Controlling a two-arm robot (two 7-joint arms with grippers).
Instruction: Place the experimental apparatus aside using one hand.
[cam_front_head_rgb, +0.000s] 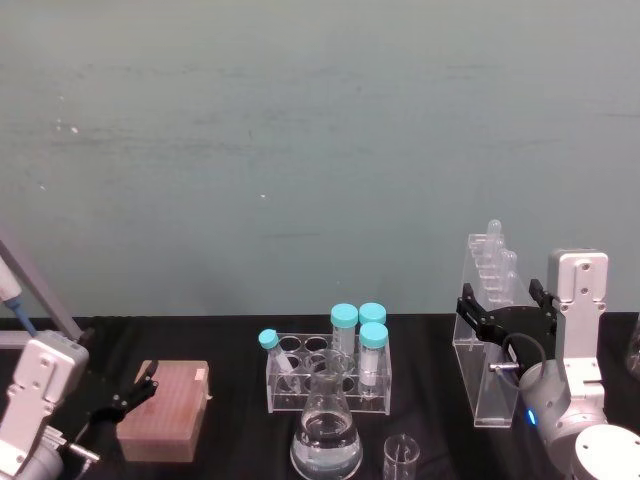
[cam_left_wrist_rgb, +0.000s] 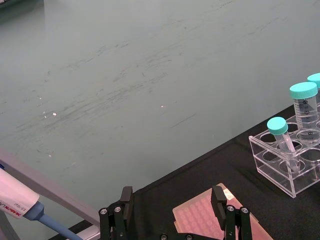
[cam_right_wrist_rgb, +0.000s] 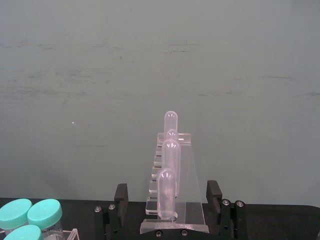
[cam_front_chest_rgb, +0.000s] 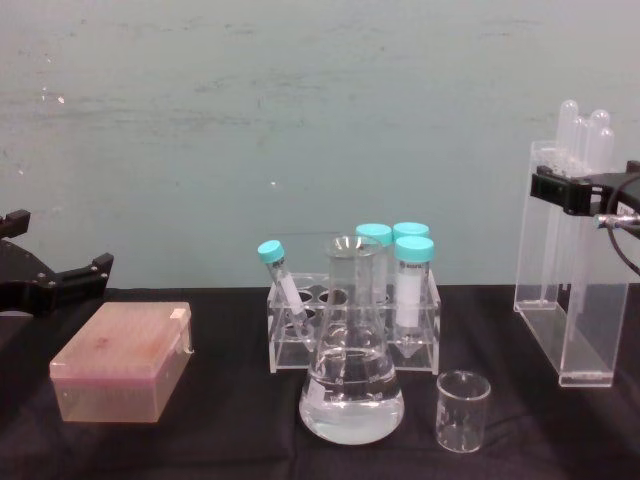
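Observation:
The tall clear acrylic stand (cam_front_head_rgb: 487, 345) with long test tubes (cam_right_wrist_rgb: 170, 150) rests on the black table at the right. My right gripper (cam_front_head_rgb: 505, 297) is open, with one black finger on each side of the stand's upper part (cam_right_wrist_rgb: 172, 220) and a small gap on both sides. From the chest, the stand (cam_front_chest_rgb: 570, 300) is upright, with the right gripper (cam_front_chest_rgb: 590, 185) near its top. The conical flask (cam_front_head_rgb: 326, 435) with clear liquid and the small beaker (cam_front_head_rgb: 401, 458) stand at the front centre. My left gripper (cam_front_head_rgb: 125, 395) hangs open by the pink box at the far left.
A clear rack (cam_front_head_rgb: 330, 375) of teal-capped tubes stands behind the flask (cam_front_chest_rgb: 352, 385) and beaker (cam_front_chest_rgb: 463, 410). A pink tip box (cam_front_chest_rgb: 120, 365) lies at the left under the left gripper (cam_left_wrist_rgb: 171, 200). A pipette (cam_left_wrist_rgb: 20, 205) leans at the far left. A teal wall rises behind the table.

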